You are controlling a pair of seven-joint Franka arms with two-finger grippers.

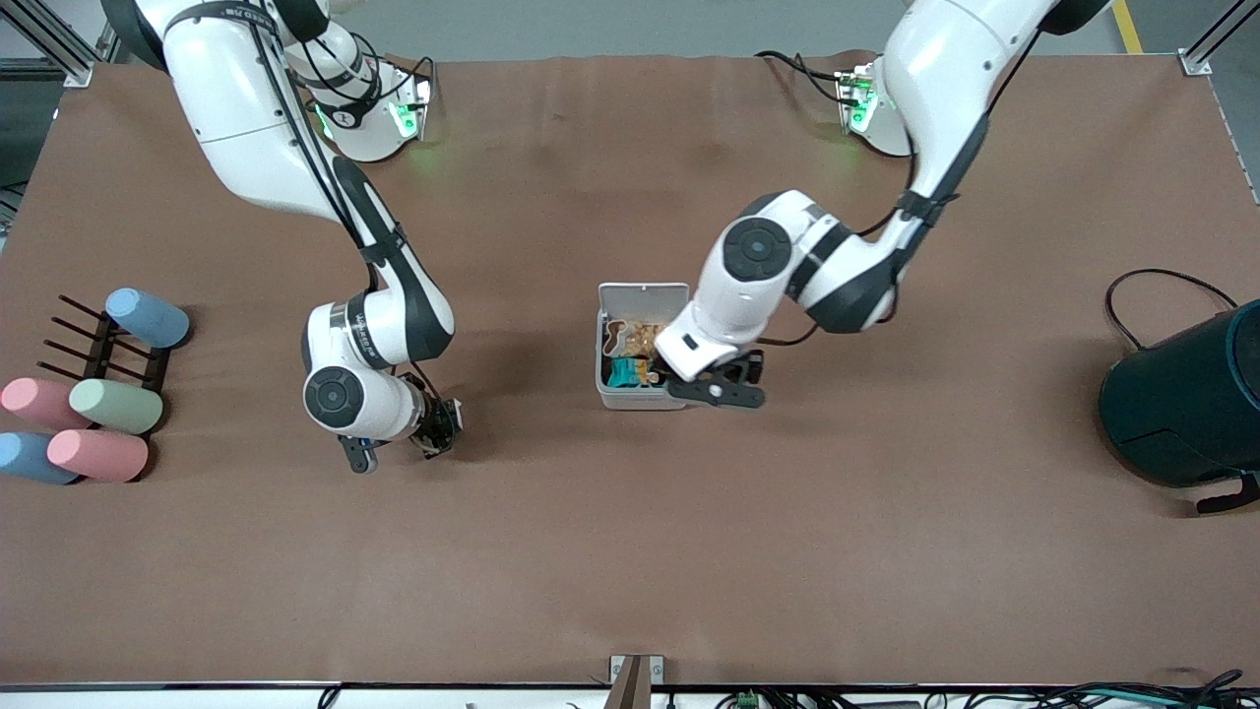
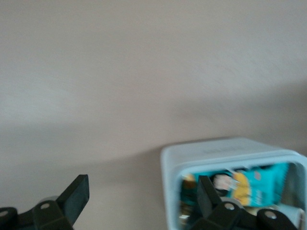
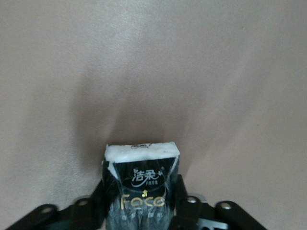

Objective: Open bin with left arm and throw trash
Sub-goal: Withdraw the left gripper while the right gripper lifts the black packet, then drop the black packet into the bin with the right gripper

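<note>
While the pastel foam cylinders (image 1: 118, 404) lie around a dark pronged rack (image 1: 103, 347) at the right arm's end of the brown table (image 1: 630, 551), the right gripper (image 1: 433, 430) hangs low over bare tabletop between that cluster and the bin. Its fingers (image 3: 178, 191) are closing on a black tissue packet with white tissue showing at its end and gold lettering (image 3: 142, 184), still lying on the surface.

Next along, near the middle of the table, stands the small white square bin with rounded corners (image 1: 640, 399). Its flat hinged lid (image 1: 644, 296) is swung up and stands open on the side toward the robots' bases. Inside lie wrappers already, among them a teal and yellow snack packet (image 2: 249, 184) and something tan.

Over the bin's edge at the left arm's end hovers the left gripper (image 1: 724, 389), its black fingers (image 2: 74, 196) spread wide with nothing between them; one fingertip sits over the bin's opening.

At the left arm's end of the table stands a big dark teal cylinder (image 1: 1186, 399) with a black cable (image 1: 1147, 286) looping beside it.
</note>
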